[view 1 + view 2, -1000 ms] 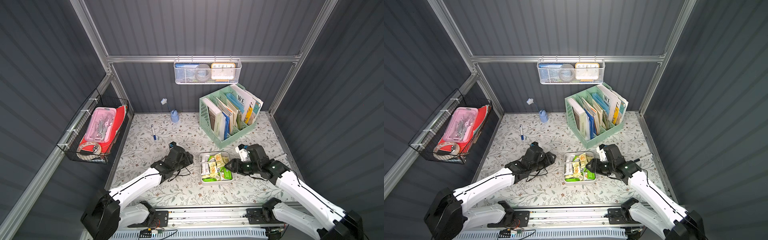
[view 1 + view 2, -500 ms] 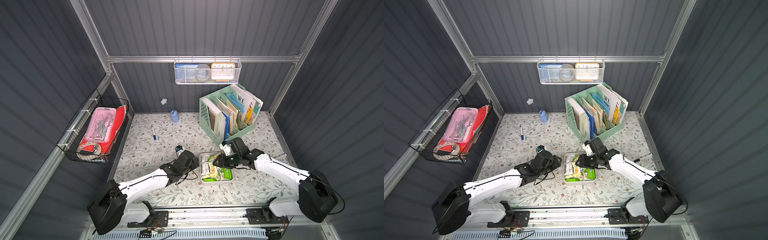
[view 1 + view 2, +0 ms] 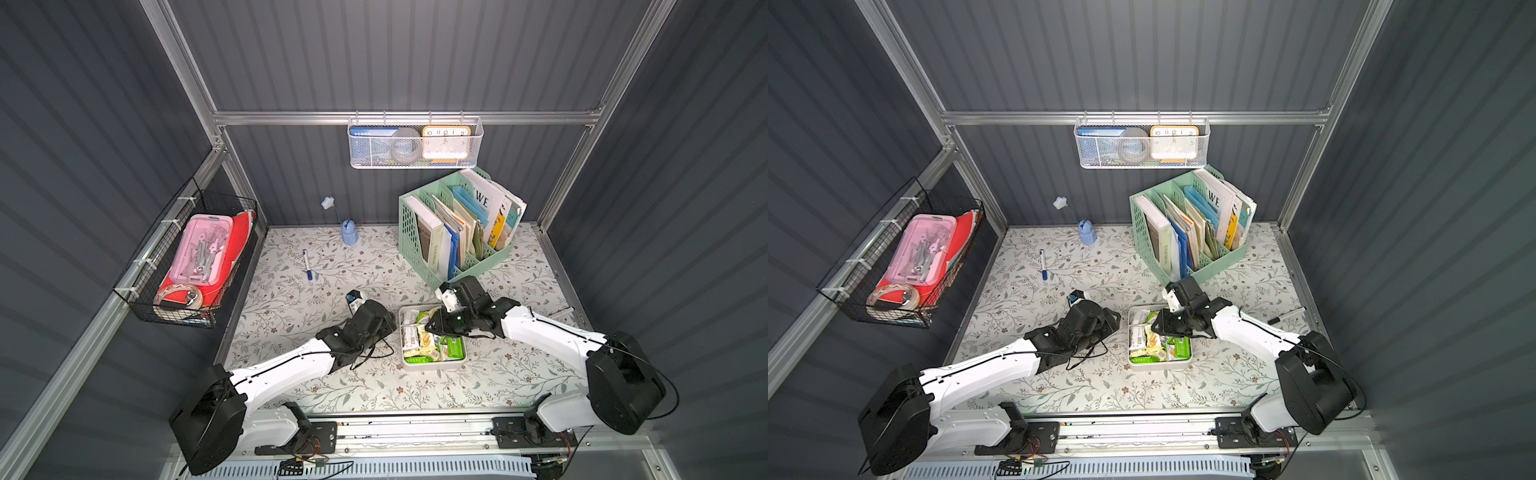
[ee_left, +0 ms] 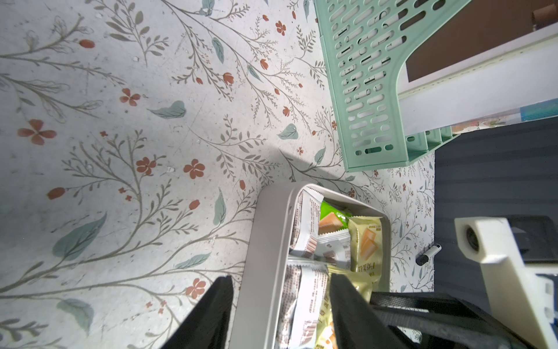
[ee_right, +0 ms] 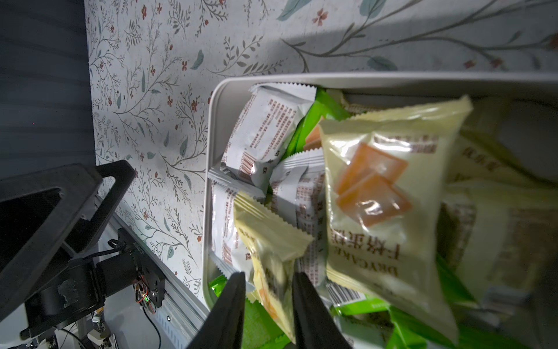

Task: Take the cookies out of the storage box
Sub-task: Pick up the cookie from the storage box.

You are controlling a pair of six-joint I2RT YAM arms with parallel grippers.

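In a top view the right hand [image 3: 431, 326] has swung in from beyond the storage box [image 3: 432, 368] and now hangs low over the cookies [image 3: 424, 347], which lie directly beneath it. The left hand [image 3: 388, 323] has closed up to the box wall facing it, and its fingertips are hidden under its own body. In the left wrist view the left hand [image 4: 279, 281] is spread and straddles that wall [image 4: 265, 229], with one finger over the table [image 4: 120, 151] and the other over the packets, clamping nothing. It looks placed to steady the box. In the right wrist view the right hand [image 5: 268, 278] has narrowed and appears to pinch a pale yellow packet [image 5: 271, 241] standing on edge between its fingers, so the first removal seems under way (every packet visible remains inside). A larger yellow packet [image 5: 377, 196] is blurred near the lens and hides much of the box beyond the hand, and both hands are cut off at the frame edge.
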